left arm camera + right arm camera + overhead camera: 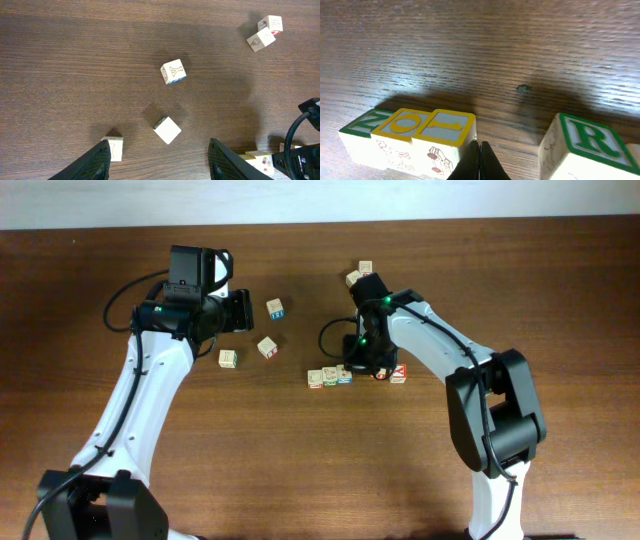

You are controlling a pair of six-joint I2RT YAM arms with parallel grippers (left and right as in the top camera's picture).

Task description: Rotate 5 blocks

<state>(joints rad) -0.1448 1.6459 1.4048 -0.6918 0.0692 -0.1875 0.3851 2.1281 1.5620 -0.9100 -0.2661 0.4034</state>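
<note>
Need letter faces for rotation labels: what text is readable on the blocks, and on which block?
"O": yellow top of the row's middle block.
"I": yellow top of the row's right block.
"R": green top of the lone block.
Green letter on the row's left block: angled, Z or N, cannot tell.
Other blocks, left wrist and overhead views: prints too small.

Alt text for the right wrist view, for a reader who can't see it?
The right gripper, shut and empty, sits at bottom centre over a dark wooden table. To its left is a row of three blocks topped with a green Z, a yellow O and a yellow I. To its right, apart from them, is a green R block.
</note>
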